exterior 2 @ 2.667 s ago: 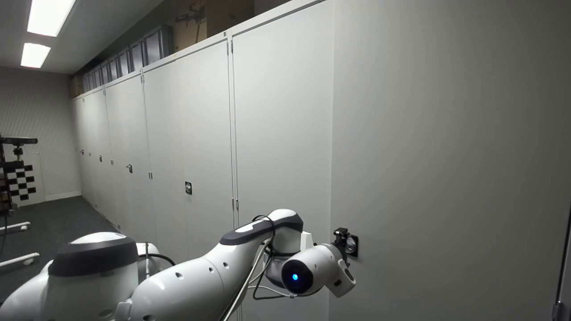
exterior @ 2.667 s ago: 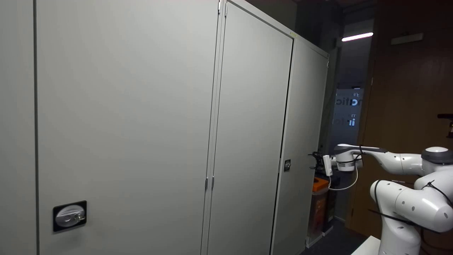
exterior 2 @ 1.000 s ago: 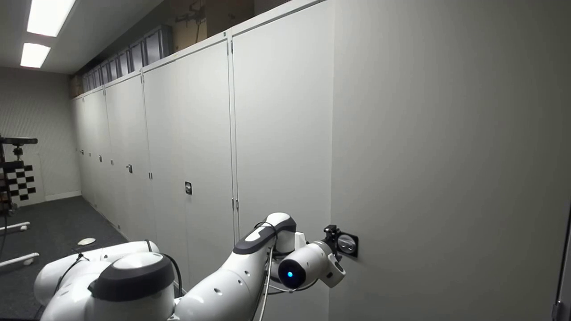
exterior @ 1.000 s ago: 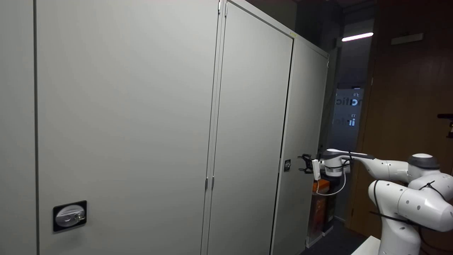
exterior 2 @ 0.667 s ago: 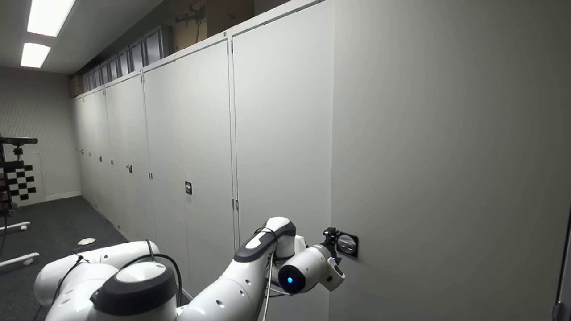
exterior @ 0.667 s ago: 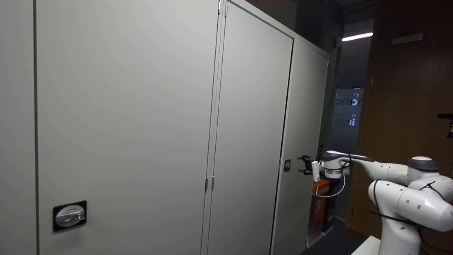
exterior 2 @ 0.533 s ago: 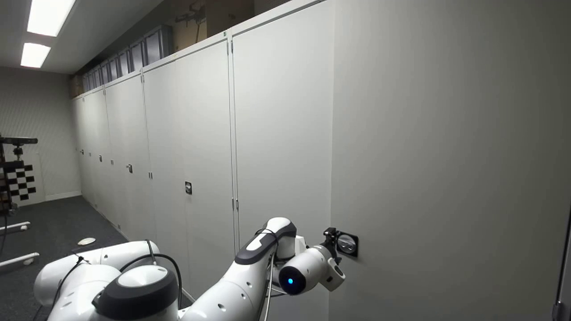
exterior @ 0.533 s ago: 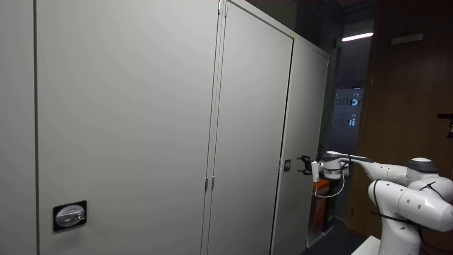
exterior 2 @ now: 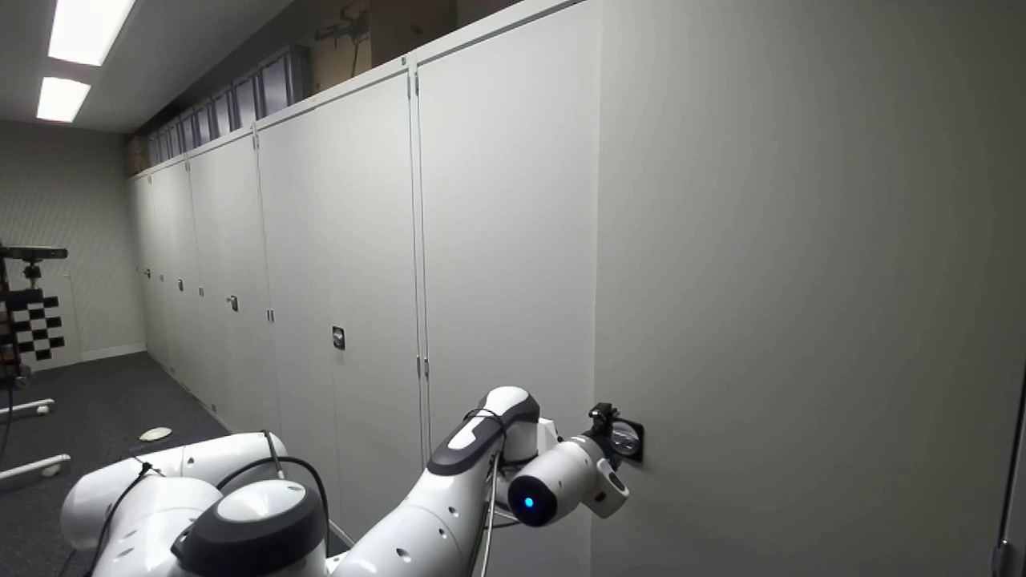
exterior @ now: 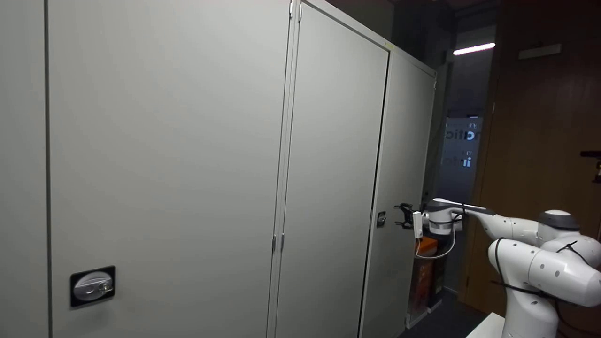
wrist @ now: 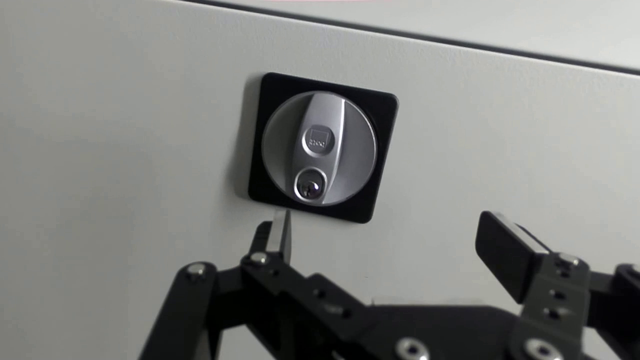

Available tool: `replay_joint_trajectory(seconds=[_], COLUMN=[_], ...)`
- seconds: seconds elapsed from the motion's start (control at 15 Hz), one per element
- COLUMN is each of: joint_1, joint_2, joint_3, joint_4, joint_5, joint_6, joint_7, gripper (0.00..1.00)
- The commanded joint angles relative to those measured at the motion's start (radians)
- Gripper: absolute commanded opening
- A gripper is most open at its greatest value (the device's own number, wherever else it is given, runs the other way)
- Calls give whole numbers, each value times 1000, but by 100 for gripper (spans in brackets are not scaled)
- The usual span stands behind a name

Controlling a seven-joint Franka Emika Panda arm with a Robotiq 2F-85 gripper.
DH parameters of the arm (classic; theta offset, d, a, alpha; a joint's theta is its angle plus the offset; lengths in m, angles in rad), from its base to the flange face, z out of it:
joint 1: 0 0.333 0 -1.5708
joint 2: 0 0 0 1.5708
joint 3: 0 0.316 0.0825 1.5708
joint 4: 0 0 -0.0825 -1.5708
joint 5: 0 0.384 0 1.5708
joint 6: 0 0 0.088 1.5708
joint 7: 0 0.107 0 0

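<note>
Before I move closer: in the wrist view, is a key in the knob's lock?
No: the keyhole on the silver knob shows bare, with nothing sticking out.

Arm [exterior: 558, 272] bent midway; hand [wrist: 385, 220] level, spread wide.

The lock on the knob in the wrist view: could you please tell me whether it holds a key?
It is empty: the face of the lock is bare, with nothing sticking out.

The pincer [wrist: 384, 219] is showing black, the knob [wrist: 320, 145] silver, its plate [wrist: 381, 109] black, the cabinet [exterior 2: 513, 224] pale grey, a board [exterior 2: 37, 328] black-and-white checks.
</note>
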Motion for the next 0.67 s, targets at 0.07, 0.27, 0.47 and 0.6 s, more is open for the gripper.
replay_joint_trajectory(seconds=[0.07,0.27,0.47,0.6], joint_1=[43,55,62,59], joint_2=[0,0,0,0], joint_3=[14,11,20,31], joint_4=[49,58,69,68], joint_5=[6,8,24,43], joint_6=[16,13,2,-6], joint_7=[-3,-2,16,39], gripper=[100,100,100,100])
